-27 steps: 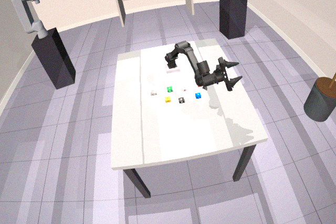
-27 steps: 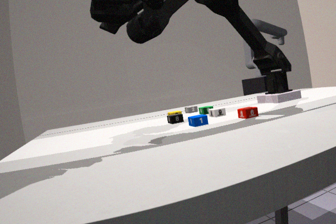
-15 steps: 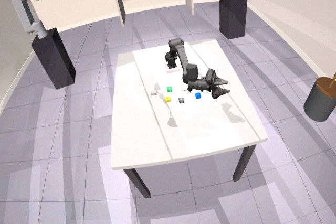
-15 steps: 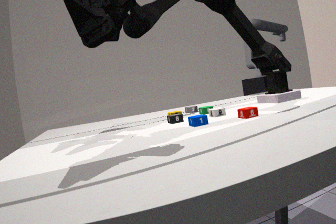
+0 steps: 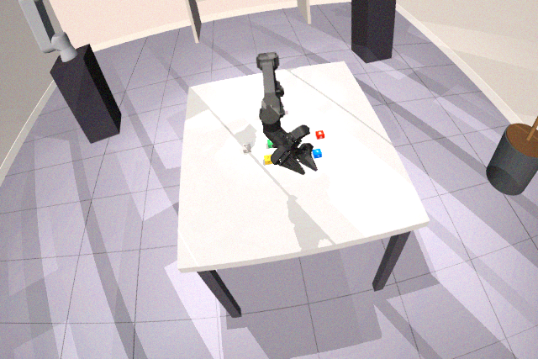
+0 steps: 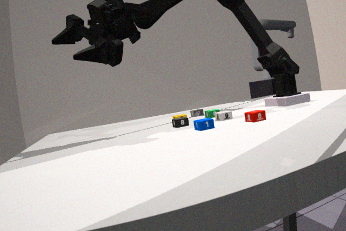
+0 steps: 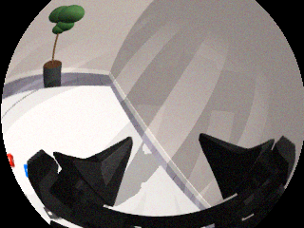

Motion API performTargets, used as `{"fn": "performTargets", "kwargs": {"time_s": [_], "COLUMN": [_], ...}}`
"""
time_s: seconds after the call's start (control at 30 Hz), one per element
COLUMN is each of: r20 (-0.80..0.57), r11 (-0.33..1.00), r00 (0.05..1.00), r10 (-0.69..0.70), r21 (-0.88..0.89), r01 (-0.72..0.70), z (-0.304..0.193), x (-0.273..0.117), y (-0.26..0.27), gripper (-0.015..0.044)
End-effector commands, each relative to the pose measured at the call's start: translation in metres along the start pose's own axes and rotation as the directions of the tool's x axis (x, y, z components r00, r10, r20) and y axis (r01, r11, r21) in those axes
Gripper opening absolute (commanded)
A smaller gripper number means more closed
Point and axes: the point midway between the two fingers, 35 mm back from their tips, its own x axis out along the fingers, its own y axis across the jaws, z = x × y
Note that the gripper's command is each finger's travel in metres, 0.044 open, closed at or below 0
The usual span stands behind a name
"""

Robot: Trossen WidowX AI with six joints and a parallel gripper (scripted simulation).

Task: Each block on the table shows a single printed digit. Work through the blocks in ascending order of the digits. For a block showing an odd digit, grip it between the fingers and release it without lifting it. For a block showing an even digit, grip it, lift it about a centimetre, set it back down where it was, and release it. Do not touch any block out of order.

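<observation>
My gripper is open and empty, high above the table and away from the blocks. A blue block shows 1, a grey block shows 2, and a red block shows 6. A black block shows 8 and a white block shows 9; the arm hides both in the top view. The digits on the yellow block and the green block cannot be read.
The blocks stand on a white table. The arm's pale base plate is at the back of the table. A potted plant stands on the floor beyond the table.
</observation>
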Motion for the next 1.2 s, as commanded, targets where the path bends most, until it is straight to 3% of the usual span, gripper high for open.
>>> {"fn": "performTargets", "kwargs": {"time_s": [0.0, 0.2, 0.43, 0.8, 1.17], "r20": [-0.273, -0.499, -0.683, -0.747, -0.742], "r11": [0.974, 0.907, 0.792, 0.584, 0.573], "r00": [0.962, 0.859, 0.676, 0.309, 0.287], "r10": [0.023, 0.117, 0.277, 0.588, 0.606], "r21": [0.222, 0.406, 0.560, 0.657, 0.657], "r01": [0.040, 0.113, 0.242, 0.477, 0.490], "z": [-0.053, -0.101, -0.136, -0.138, -0.136], "x": [-0.055, -0.115, -0.195, -0.331, -0.339], "y": [-0.006, 0.009, 0.041, 0.112, 0.116], "gripper": [0.0400, 0.0400, 0.0400, 0.0400, 0.0400]}}
